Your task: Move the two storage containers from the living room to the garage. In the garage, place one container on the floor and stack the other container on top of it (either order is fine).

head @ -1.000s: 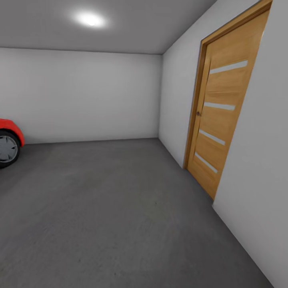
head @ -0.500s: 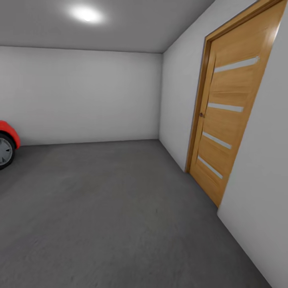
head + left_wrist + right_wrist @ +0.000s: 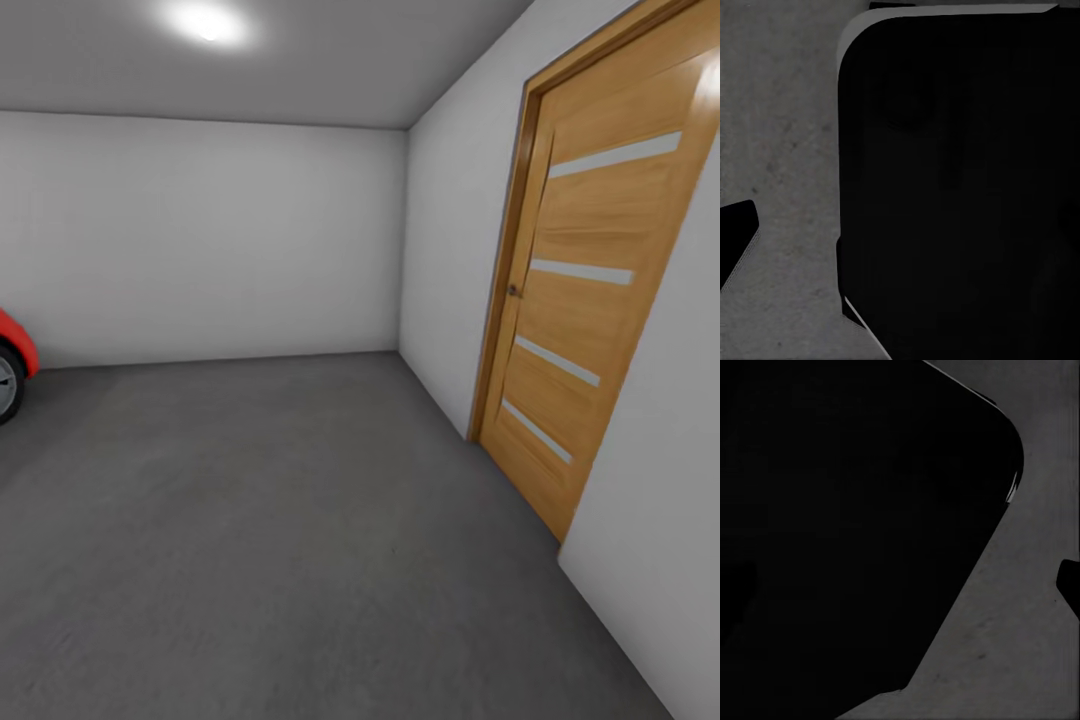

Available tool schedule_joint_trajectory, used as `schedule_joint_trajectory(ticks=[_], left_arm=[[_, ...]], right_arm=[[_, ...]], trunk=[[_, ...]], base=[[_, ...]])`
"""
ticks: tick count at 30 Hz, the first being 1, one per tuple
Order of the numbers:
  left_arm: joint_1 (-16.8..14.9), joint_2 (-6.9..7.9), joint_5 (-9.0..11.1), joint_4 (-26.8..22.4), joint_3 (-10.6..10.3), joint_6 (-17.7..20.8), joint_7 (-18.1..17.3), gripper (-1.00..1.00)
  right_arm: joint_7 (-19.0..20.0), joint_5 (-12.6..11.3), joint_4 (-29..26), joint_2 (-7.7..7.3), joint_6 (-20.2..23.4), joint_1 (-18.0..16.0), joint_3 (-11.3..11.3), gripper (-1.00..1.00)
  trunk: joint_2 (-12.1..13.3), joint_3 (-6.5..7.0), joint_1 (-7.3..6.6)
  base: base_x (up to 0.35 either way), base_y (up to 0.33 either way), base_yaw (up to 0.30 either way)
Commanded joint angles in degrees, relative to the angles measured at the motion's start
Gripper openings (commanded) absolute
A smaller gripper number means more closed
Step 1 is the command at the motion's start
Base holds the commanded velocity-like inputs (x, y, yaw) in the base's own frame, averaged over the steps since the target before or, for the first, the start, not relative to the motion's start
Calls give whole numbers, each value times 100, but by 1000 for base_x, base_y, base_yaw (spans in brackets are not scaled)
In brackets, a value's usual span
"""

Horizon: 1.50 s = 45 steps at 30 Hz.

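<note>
head view: the robot is in the garage, looking across the dark grey concrete floor point(image 3: 260, 540) toward pale grey walls point(image 3: 210, 235) that meet in a corner. a wooden door point(image 3: 590, 300) with pale horizontal strips and a small handle stands shut in the right-hand wall. at the left edge a sliver of a red car point(image 3: 12, 345) with part of its wheel is cut off by the frame. a ceiling light point(image 3: 205, 22) glows overhead. the storage containers cannot be placed from here.

left wrist view: a large black rounded body point(image 3: 960, 187) takes up most of the frame, with rough grey concrete beside it. a small dark wedge point(image 3: 736, 236) enters from one edge; it may be a fingertip, but it is too dark to say. whether the left fingers are spread or closed cannot be told.

right wrist view: much the same, a black rounded mass point(image 3: 847, 532) over the concrete, and a small dark piece point(image 3: 1069, 585) at the edge. the right fingers' spread cannot be told either.

handling, as a judgement from the task: thin-walled lidless bins should be light and somewhat flexible, so a grip on a rim or short-end wall seems best, and the stack will want squared edges.
</note>
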Motion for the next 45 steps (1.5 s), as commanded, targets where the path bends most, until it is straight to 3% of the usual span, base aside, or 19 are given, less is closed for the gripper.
schedule_joint_trajectory(ticks=[1,45], left_arm=[[-1,0,19,-2,2,-8,-6,100],[-1,0,19,-2,4,-8,-6,100]], right_arm=[[-1,-35,5,1,-19,-3,33,100],[-1,-35,5,-34,-19,-3,39,100]], trunk=[[-2,-5,3],[-2,-5,3]], base=[[324,0,0],[324,0,0]])
